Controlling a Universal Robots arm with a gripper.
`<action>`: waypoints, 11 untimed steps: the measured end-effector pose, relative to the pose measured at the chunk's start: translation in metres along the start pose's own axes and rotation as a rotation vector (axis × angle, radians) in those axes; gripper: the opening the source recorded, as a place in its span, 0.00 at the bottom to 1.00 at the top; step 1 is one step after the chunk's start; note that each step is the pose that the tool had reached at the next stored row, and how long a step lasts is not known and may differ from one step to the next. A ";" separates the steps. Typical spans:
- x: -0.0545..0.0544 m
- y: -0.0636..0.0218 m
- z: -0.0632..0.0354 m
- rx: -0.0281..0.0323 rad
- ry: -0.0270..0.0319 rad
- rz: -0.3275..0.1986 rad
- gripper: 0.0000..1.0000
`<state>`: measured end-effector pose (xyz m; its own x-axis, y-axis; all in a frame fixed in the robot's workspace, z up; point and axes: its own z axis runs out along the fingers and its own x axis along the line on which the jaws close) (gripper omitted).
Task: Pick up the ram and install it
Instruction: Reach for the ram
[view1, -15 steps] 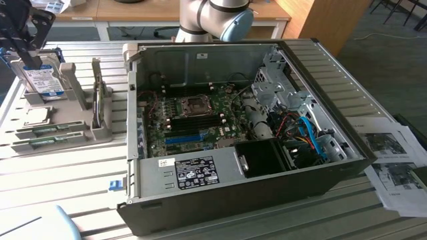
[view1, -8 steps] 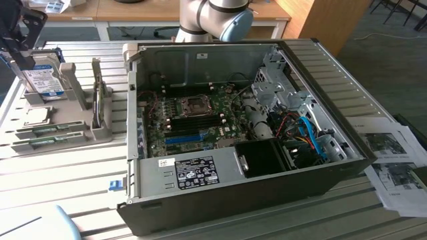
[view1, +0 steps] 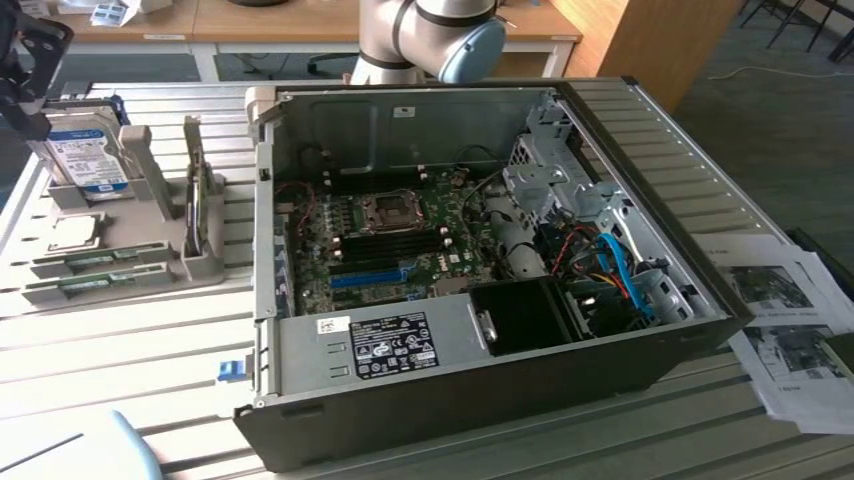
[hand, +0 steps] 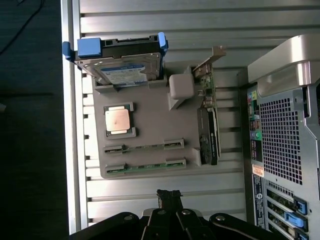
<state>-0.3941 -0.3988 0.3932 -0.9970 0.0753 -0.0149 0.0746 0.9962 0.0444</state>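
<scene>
You are holding the hand (hand: 169, 195) pressed together, its two dark fingertips meeting with nothing pinched between them, and it is hanging above the slatted counter (hand: 150, 30) beside the grey holder tray (hand: 150, 125). The ram is sitting in that tray as two green sticks standing on their long edges and parallel. One ram stick (hand: 145, 146) is resting just beside the square silver processor chip (hand: 119, 120). The other ram stick (hand: 145, 165) is standing along the tray edge closest to your hand, apart from the fingertips, with bare counter slats showing between them. On the same tray a hard drive (hand: 120, 70) with blue side rails is standing at the far end from the sticks, and an expansion card (hand: 209, 130) is standing on edge along the side facing the computer case (view1: 454, 420). In the exterior view the case is lying open on its side to the exterior view's right of the tray. Its motherboard (view1: 347, 215) is facing up, with black memory slots (view1: 398, 243) running beside the processor socket (view1: 390, 208) and a blue slot (view1: 363, 278) lying nearer the power supply (view1: 387, 345). Printed sheets (view1: 787, 300) are lying on the counter past the case on the exterior view's right.
</scene>
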 end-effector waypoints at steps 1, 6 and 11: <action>0.002 -0.0001 0.0000 0.0000 0.0002 0.000 0.09; 0.009 -0.0007 -0.0001 0.0001 0.0019 0.000 0.09; 0.013 -0.0010 -0.0002 0.0003 0.0038 0.000 0.09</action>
<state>-0.4074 -0.3989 0.3932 -0.9971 0.0752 -0.0110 0.0747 0.9962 0.0441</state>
